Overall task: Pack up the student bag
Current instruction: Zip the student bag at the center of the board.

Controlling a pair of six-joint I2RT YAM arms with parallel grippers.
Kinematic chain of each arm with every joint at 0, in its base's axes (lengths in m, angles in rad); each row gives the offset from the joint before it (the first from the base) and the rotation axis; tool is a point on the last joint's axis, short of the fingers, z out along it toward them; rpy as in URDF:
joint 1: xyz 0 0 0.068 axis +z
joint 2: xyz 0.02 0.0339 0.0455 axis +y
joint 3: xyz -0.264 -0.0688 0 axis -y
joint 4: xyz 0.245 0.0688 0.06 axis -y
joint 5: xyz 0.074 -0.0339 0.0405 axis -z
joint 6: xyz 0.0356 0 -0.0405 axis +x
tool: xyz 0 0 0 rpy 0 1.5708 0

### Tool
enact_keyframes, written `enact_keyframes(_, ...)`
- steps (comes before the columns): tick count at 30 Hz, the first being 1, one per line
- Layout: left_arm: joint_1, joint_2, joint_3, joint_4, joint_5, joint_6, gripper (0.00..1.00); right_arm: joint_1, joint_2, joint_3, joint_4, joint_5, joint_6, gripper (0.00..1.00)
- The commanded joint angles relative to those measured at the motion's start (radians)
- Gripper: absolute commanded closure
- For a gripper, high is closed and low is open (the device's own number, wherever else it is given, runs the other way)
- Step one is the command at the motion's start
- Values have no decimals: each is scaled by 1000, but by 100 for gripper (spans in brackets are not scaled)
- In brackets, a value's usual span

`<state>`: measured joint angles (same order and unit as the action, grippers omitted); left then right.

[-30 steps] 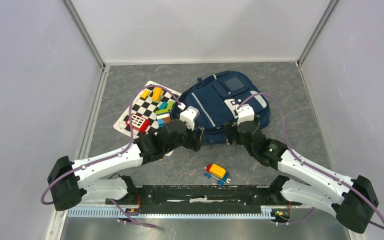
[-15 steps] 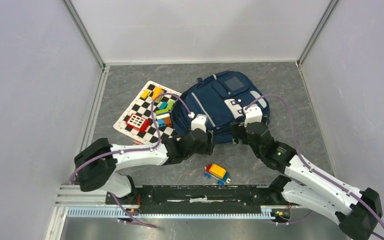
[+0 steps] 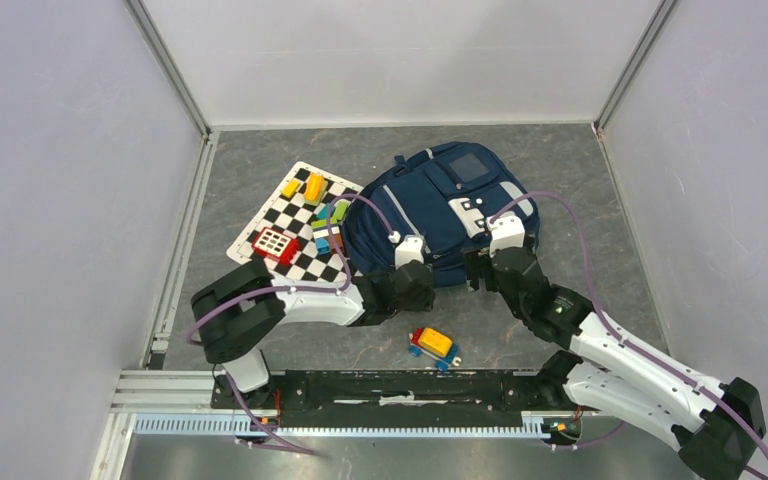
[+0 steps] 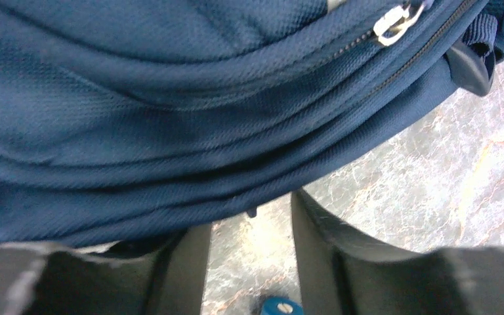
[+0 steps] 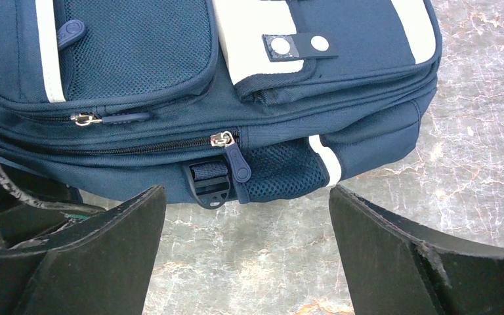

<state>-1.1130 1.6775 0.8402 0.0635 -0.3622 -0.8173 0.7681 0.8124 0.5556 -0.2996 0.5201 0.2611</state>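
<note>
Where fingers [image 5: 92, 256] point, student bag [image 3: 440, 200], just beyond

1 student bag [image 3: 440, 205]. 1 chequered mat [image 3: 270, 212] w/ toy blocks [image 3: 314, 186] on it: at least 6, exact no. unclear, some stacked or partly behind a cable. 1 toy car [image 3: 434, 345] on worktop [image 3: 560, 180]. 2 tools: left tool [image 4: 249, 223], right tool [image 5: 247, 188]. On bag, right wrist view: 2 metal zip sliders [image 5: 222, 139], 2 snap studs [image 5: 280, 45], 1 blk buckle [image 5: 207, 184].
</note>
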Motion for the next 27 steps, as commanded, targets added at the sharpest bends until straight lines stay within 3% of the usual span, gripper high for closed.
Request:
enact_keyframes(1, -5, 45, 55, 73, -12, -49, 58, -3, -9, -5, 51, 1, -22, 2)
enact_keyframes(4, -5, 37, 54, 59, -37, -48, 89, -3, -13, -6, 60, -28, -46, 2)
enact_keyframes(6, -4, -2, 35, 35, -76, -47, 98, -3, -22, -11, 74, -64, -82, 2)
enact_keyframes(14, -2, -210, -69, -16, -126, 27, 98, 7, -13, -67, 236, -407, -360, 3)
enact_keyframes(21, -3, -286, -83, -58, -114, 70, 98, 52, 47, -122, 429, -446, -480, 8)
enact_keyframes(27, -1, -309, -77, -58, -97, 101, 98, 99, 142, -98, 484, -466, -550, 11)
